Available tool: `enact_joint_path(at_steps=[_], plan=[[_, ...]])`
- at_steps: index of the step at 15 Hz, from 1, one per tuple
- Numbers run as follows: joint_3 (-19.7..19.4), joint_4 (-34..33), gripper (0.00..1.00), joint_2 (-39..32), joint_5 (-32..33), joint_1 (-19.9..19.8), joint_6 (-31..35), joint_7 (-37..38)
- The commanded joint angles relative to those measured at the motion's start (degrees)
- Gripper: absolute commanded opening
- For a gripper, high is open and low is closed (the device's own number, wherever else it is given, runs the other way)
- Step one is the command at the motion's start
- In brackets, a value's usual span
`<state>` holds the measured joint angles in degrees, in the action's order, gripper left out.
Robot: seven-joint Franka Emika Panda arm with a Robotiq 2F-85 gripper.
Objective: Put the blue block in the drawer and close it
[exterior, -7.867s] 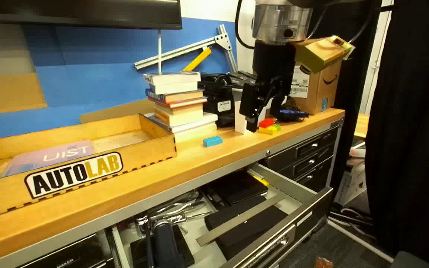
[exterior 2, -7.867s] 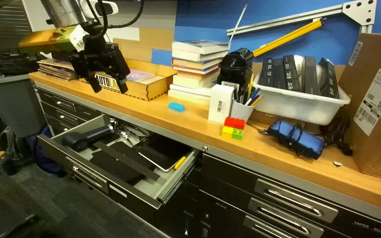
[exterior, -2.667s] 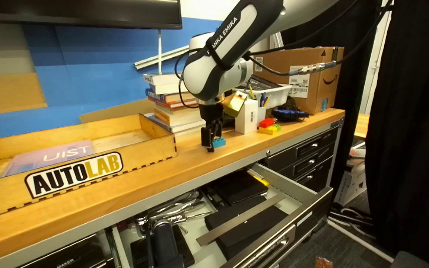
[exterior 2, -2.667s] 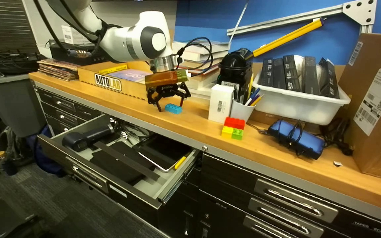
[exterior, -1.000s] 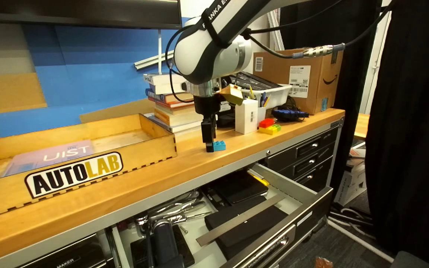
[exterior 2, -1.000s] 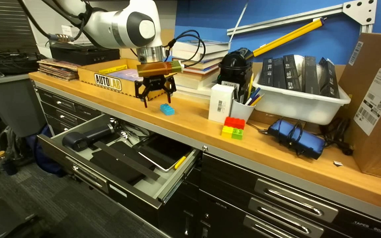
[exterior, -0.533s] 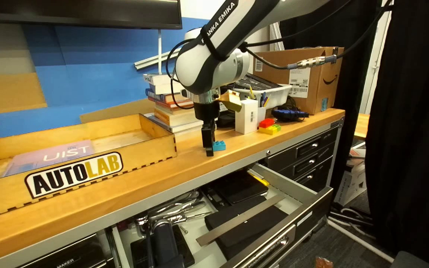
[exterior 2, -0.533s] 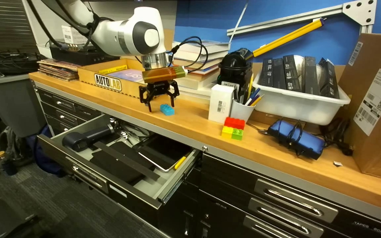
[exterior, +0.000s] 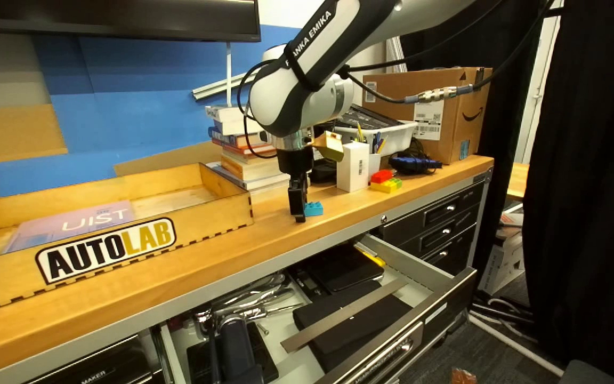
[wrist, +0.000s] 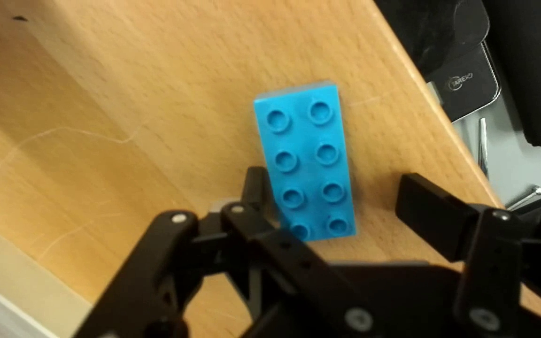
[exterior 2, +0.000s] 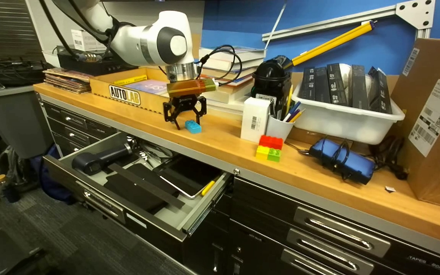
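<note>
The blue block [wrist: 305, 162] lies flat, studs up, on the wooden worktop near its front edge. It also shows in both exterior views [exterior: 315, 209] [exterior 2: 193, 126]. My gripper [wrist: 331, 190] is open and low over the worktop, with a finger on each side of one end of the block. In the wrist view the left finger is very close to the block; whether they touch I cannot tell. A clear gap separates the right finger from it. The gripper shows in both exterior views [exterior: 299, 217] [exterior 2: 188, 125]. The drawer [exterior: 453, 304] [exterior 2: 101, 204] below the worktop is pulled open.
The drawer holds dark flat cases, a metal strip [exterior: 344, 316] and tools. A wooden AUTOLAB tray [exterior: 211, 218], stacked books [exterior: 256, 170], a white box [exterior 2: 253, 118] and a red, yellow and green brick cluster [exterior 2: 269, 148] stand on the worktop [exterior 2: 220, 149] around the block.
My gripper has come down from a raised position to around the block. The block has turned and shifted slightly since 2.7 s ago. In the last half second the fingers have drawn a little closer together.
</note>
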<state>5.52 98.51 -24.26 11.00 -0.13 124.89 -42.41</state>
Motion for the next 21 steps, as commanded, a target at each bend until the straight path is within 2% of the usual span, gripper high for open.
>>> enact_joint_path(at_steps=[1, 4, 5, 9, 16, 21], plan=[[-0.2, -1.8, 0.41, -1.0, -0.1, -0.3, -2.3, -1.2], [-0.1, -1.3, 0.19, -0.3, -0.3, -0.4, -3.1, -1.4], [0.0, -0.9, 0.16, 0.1, -0.6, -0.5, -3.4, -1.5], [0.4, 4.0, 0.14, 4.8, -1.0, -0.7, -3.8, -2.9], [-0.4, 18.4, 0.15, 15.7, -0.4, -0.8, -2.7, -5.4], [-0.5, 26.1, 0.15, 18.7, -1.5, -0.3, -1.1, -7.7]])
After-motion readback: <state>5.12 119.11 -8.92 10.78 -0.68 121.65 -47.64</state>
